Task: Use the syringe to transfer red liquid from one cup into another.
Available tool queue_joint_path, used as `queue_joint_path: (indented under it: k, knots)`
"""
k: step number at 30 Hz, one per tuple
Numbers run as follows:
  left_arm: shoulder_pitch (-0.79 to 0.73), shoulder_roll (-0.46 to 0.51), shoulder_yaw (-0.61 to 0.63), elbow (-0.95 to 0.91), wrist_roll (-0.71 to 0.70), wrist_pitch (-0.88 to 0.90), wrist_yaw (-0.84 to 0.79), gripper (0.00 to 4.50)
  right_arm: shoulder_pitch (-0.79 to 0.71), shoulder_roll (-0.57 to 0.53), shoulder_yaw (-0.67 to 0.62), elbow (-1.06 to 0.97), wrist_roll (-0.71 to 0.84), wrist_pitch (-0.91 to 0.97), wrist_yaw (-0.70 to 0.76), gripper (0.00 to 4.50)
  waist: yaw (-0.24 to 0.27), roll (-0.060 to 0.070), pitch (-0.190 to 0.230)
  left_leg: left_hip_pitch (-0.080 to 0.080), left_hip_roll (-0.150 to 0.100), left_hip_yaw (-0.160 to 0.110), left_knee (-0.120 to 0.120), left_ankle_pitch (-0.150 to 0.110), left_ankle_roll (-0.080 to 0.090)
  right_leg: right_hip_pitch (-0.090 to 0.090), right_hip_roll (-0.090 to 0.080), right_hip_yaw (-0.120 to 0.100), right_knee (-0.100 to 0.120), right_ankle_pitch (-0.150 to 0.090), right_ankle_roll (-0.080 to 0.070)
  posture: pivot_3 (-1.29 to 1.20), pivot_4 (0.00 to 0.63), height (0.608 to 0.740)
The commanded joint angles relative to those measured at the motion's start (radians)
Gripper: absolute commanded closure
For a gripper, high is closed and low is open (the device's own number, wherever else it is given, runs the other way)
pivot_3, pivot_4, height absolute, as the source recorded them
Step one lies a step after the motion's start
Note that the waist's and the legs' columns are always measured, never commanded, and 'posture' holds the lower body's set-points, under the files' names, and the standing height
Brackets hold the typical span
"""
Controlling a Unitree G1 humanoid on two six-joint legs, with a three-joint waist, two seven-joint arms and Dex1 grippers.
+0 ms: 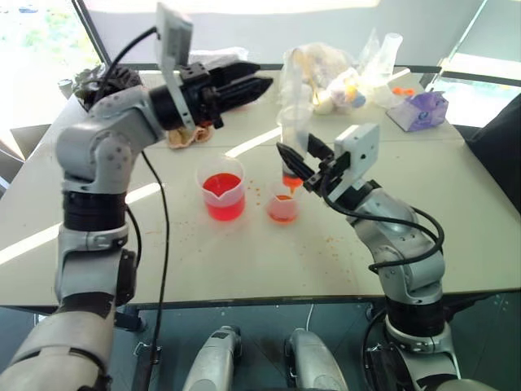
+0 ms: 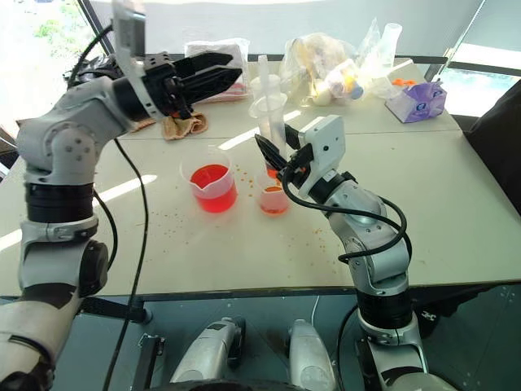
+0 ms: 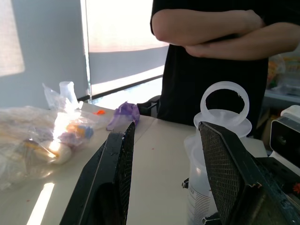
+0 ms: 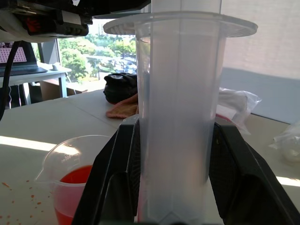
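Observation:
The syringe stands upright, my right gripper shut on its clear barrel. Its lower end holds red liquid just above the smaller cup, which is tinted orange-red. To the left of that cup sits the larger spouted beaker, partly full of red liquid. My left gripper hovers open, high above the beaker and left of the syringe's top. In the left wrist view the plunger's ring rises just beyond one of the open fingers.
Red drips speckle the white table around the cups. Plastic bags of small items, a purple tissue box and a crumpled cloth lie at the back. A person in black stands beyond the table.

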Motion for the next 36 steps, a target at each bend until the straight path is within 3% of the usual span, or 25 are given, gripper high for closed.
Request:
queue_joint_path:
  k: [1, 26, 30, 36]
  knots:
    - [-0.045, -0.003, 0.006, -0.022, 0.002, -0.015, -0.029, 2.22, 0.005, -0.002, 0.002, -0.039, -0.003, -0.036, -0.007, 3.10, 0.001, 0.000, 0.000, 0.000, 0.000, 0.000, 0.000, 0.000, 0.000, 0.000, 0.000, 0.000, 0.000, 0.000, 0.000, 0.00, 0.150, 0.736]
    - [-0.072, -0.090, -0.060, 0.110, 0.097, -0.060, -0.152, 2.22, -0.033, -0.023, 0.028, 0.029, -0.020, -0.083, 0.031, 3.10, 0.004, 0.000, 0.000, 0.000, 0.000, 0.000, 0.000, 0.000, 0.000, 0.000, 0.001, 0.000, 0.000, 0.000, 0.000, 0.00, 0.150, 0.736]
    - [-0.077, -0.099, -0.066, 0.139, 0.120, -0.072, -0.166, 3.27, -0.038, -0.026, 0.028, 0.038, -0.023, -0.091, 0.038, 3.10, 0.004, 0.000, 0.000, 0.000, 0.000, 0.000, 0.000, 0.000, 0.000, 0.000, 0.001, 0.000, 0.000, 0.000, 0.000, 0.00, 0.150, 0.736]
    - [-0.063, -0.103, -0.079, 0.135, 0.139, -0.073, -0.187, 4.48, -0.049, -0.026, 0.027, 0.047, -0.029, -0.101, 0.044, 3.10, 0.003, 0.000, 0.000, 0.000, 0.000, 0.000, 0.000, 0.000, 0.000, 0.000, 0.001, 0.000, 0.000, 0.000, 0.000, 0.00, 0.150, 0.736]
